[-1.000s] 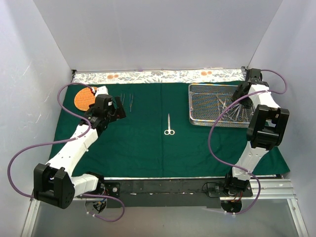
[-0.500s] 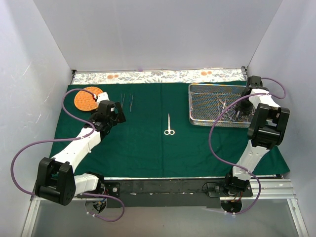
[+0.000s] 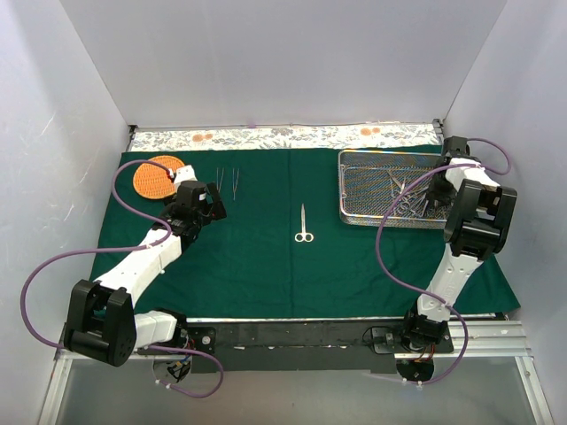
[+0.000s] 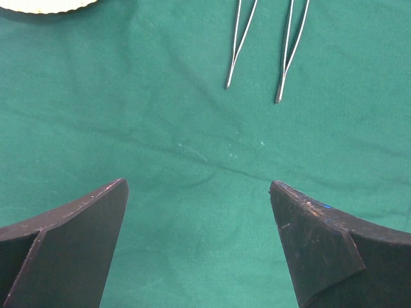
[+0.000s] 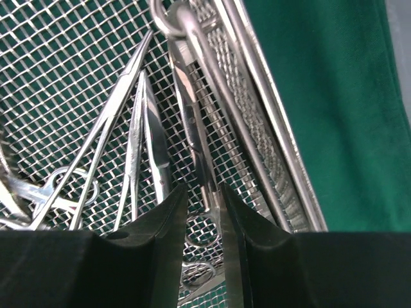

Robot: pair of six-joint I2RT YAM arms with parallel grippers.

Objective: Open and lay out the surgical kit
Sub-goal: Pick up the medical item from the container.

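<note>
Cloth [image 3: 266,266], top view, lies spread flat. Tray [image 3: 365,181] sits on its far-right corner w/ most of the steel inside. One pair of scissors [image 3: 304,223] lies mid-cloth. Two tweezers [image 3: 227,180] lie far-left, near basket [image 3: 152,177]. Left tool [image 3: 211,197] hovers just near-side of tweezers. Right tool [image 3: 430,193] is down in tray's right end.

Left wrist: tool wide open and empty, tweezer tips ahead on cloth.

Right wrist: tool narrowed to a slit around shank of one instrument [image 5: 192,135] lying along tray's wall. Can't tell if pads really pinch it. Neighbours touch and cross it.

Risks, my guess: a lift could drag tangled neighbours up by their ring handles, or snag mesh and shift tray. Thin steel in a loose pinch may swivel or drop.
</note>
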